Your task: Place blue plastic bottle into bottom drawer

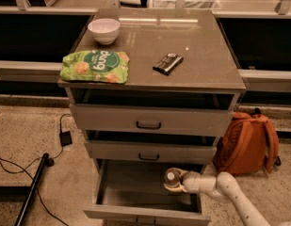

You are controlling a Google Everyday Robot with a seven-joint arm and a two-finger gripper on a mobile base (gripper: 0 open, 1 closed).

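Observation:
The bottom drawer (131, 192) of the grey cabinet is pulled open and shows a plain grey inside. My gripper (177, 180) comes in from the lower right on a white arm and is over the drawer's right part, just below the middle drawer's front. It is shut on the blue plastic bottle (171, 178), whose white cap faces the camera. The bottle's body is mostly hidden by the gripper.
On the cabinet top lie a white bowl (104, 30), a green snack bag (95, 66) and a dark bar (167, 63). The two upper drawers (149, 121) are partly open. An orange backpack (246, 142) leans at the right. Cables (27, 173) lie on the floor at left.

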